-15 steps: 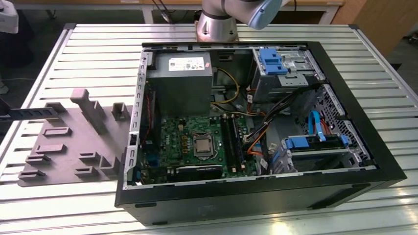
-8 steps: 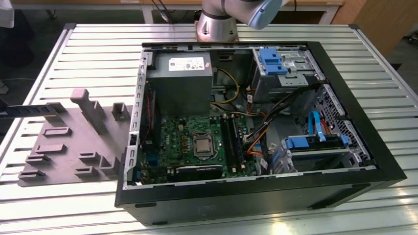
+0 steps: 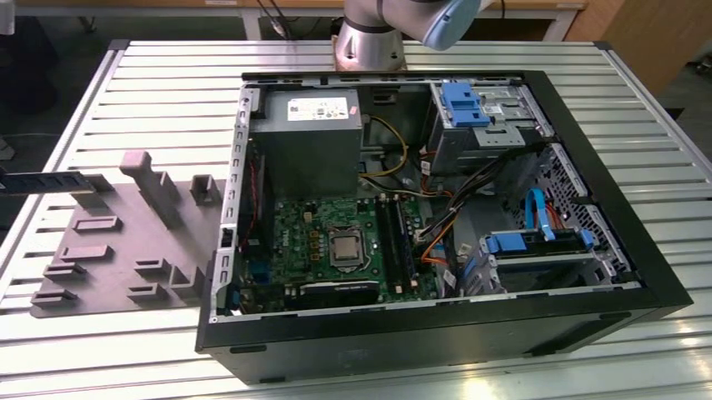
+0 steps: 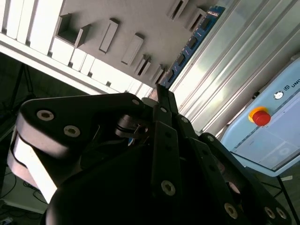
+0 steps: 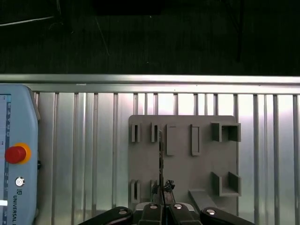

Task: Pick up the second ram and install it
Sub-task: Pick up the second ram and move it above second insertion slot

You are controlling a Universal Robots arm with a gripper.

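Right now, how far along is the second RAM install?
Done: the gripper is closed on the second ram at the grey fixture plate, away from the open PC case. In hand: that stick. Left: it is not yet in the black motherboard slots. Whether another stick already sits there, I can't tell.

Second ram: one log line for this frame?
gripper shut on long blue circuit-board ram stick | over grey slotted fixture plate | not yet installed
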